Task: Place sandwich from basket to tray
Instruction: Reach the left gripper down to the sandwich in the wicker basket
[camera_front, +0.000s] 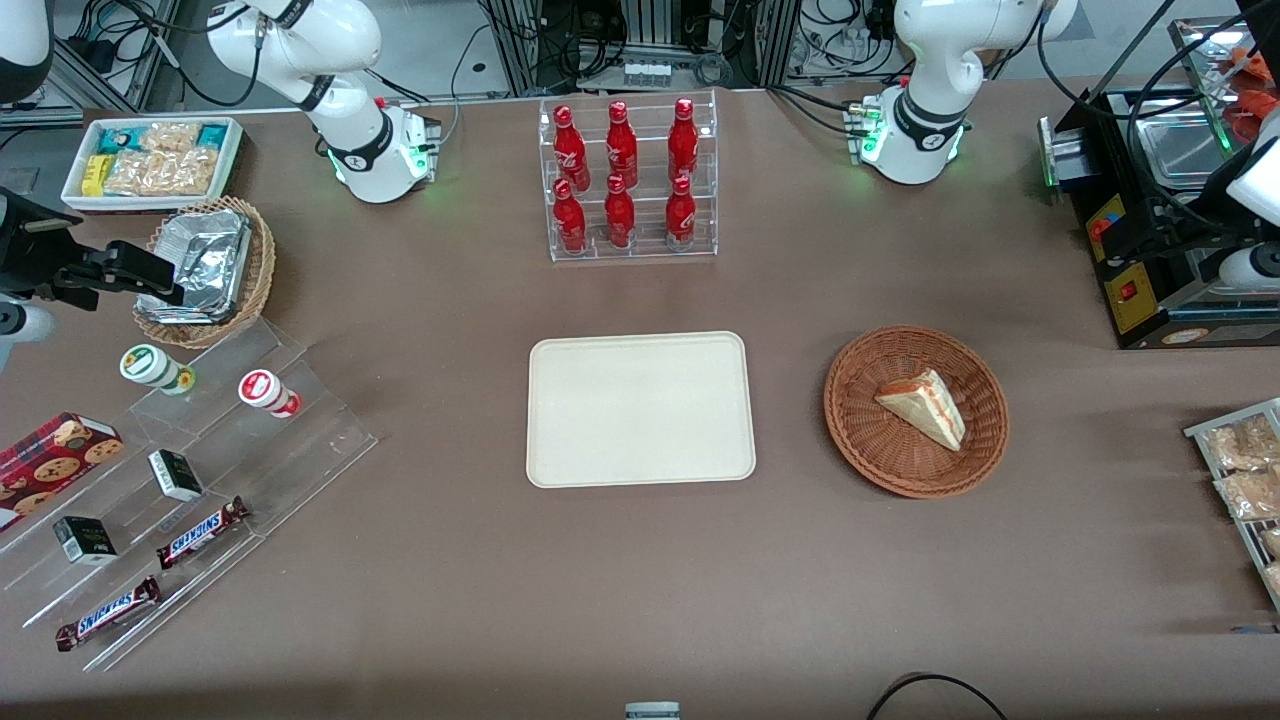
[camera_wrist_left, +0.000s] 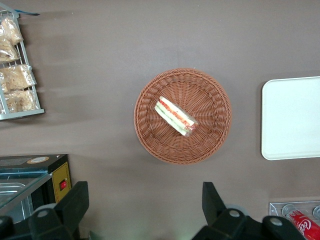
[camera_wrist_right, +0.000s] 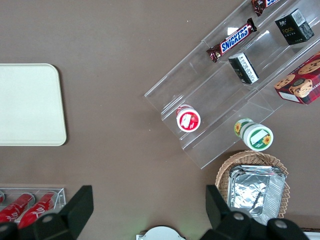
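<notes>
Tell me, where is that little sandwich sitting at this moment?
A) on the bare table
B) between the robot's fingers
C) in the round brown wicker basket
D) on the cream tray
C: the sandwich lies in the basket, the tray beside it is bare, and the open gripper hangs high up near the black oven, holding nothing.
</notes>
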